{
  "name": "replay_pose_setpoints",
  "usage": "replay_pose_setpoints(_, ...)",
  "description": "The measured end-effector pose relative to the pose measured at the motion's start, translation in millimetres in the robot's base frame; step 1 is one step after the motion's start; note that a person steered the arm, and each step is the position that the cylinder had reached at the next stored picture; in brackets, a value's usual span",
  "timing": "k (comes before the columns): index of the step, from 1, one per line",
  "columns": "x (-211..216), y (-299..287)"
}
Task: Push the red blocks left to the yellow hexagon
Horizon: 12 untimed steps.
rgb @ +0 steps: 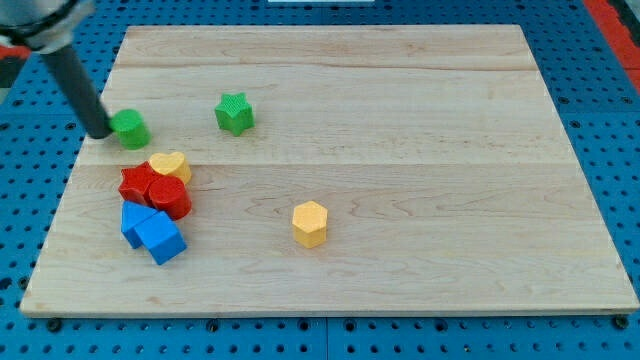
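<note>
Claw-wise, this rig has none to open or close: only my tip (100, 134), holding nothing, touching the green cylinder (130, 128) at the frame's upper left. Both red blocks (155, 190) sit clustered at left between the yellow heart (170, 165) and blue blocks (152, 232), well apart from the yellow hexagon (310, 223) lower centre on the tabletop (400, 120). I judge the pushing not yet begun.

My tip (101, 133) touches green cylinder (131, 128) on its left; red blocks (156, 190) just below-right, yellow hexagon (310, 223) lower centre on table (400, 120).
</note>
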<state>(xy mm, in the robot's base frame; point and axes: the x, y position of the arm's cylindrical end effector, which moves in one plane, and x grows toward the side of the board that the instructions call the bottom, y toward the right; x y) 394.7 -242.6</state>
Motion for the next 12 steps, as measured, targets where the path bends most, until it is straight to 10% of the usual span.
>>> replay_pose_setpoints(1, -0.2, 67.4)
replay_pose_setpoints(7, 107.9, 16.1)
replay_pose_setpoints(10, 156.0, 118.1)
replay_pose_setpoints(12, 96.5, 118.0)
